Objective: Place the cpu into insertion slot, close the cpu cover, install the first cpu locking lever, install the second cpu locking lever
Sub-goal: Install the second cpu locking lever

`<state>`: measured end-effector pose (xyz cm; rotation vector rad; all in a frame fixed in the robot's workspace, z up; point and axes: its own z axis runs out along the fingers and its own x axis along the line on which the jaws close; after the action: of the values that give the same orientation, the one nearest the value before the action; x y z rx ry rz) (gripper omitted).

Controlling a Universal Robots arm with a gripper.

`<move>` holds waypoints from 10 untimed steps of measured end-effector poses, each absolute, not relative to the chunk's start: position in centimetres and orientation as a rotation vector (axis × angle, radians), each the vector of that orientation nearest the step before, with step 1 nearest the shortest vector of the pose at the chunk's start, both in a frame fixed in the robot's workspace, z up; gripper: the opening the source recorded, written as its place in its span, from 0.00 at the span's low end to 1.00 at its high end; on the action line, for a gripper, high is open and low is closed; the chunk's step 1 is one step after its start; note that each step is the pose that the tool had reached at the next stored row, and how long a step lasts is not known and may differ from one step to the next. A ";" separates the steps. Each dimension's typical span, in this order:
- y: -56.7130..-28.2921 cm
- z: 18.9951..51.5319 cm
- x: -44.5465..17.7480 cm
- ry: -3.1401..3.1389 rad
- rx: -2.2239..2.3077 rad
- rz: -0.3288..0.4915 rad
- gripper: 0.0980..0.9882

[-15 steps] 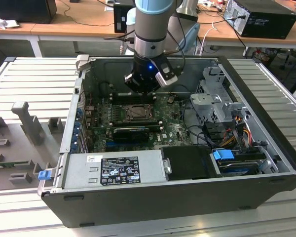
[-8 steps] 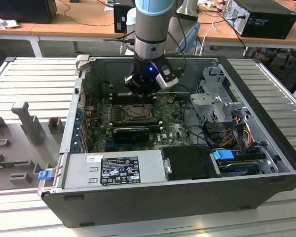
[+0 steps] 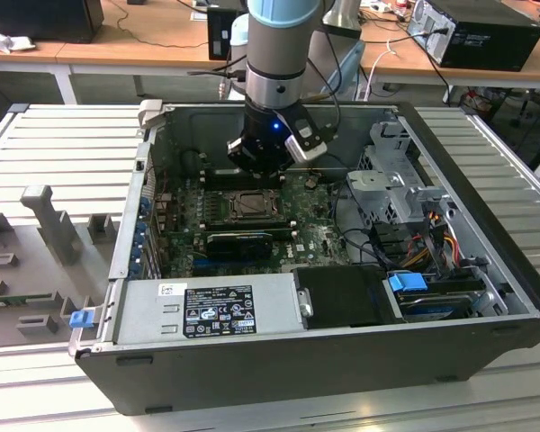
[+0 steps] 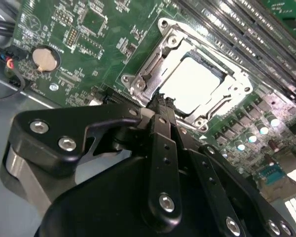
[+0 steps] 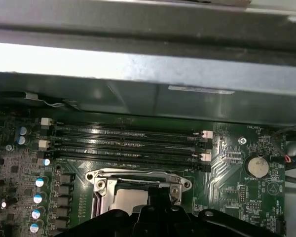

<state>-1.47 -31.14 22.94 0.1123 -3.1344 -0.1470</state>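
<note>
The cpu (image 4: 192,84) lies flat in the insertion slot (image 3: 249,205), its pale top showing through the window of the cpu cover (image 4: 144,73). The silvery cover frame lies flat around the chip. In the first wrist view the cpu (image 5: 130,200) and the cover's edge (image 5: 138,176) sit just past the black fingers. My gripper (image 4: 160,102) is shut with nothing between its fingers, its tip right at the socket's edge beside a corner of the cover. In the exterior view the gripper (image 3: 261,169) hangs low inside the open computer case, just behind the socket.
Long black memory slots (image 5: 128,143) run beside the socket. A coin battery (image 4: 43,58) sits on the green board. A black graphics card (image 3: 238,241), the power supply (image 3: 207,310), a drive cage (image 3: 387,180) and loose cables (image 3: 432,234) crowd the case.
</note>
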 end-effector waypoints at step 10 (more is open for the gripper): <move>-35.4 24.4 -1.5 -3.134 0.112 -0.149 0.01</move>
<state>-1.49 -35.36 24.37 0.1124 -3.1344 -0.1491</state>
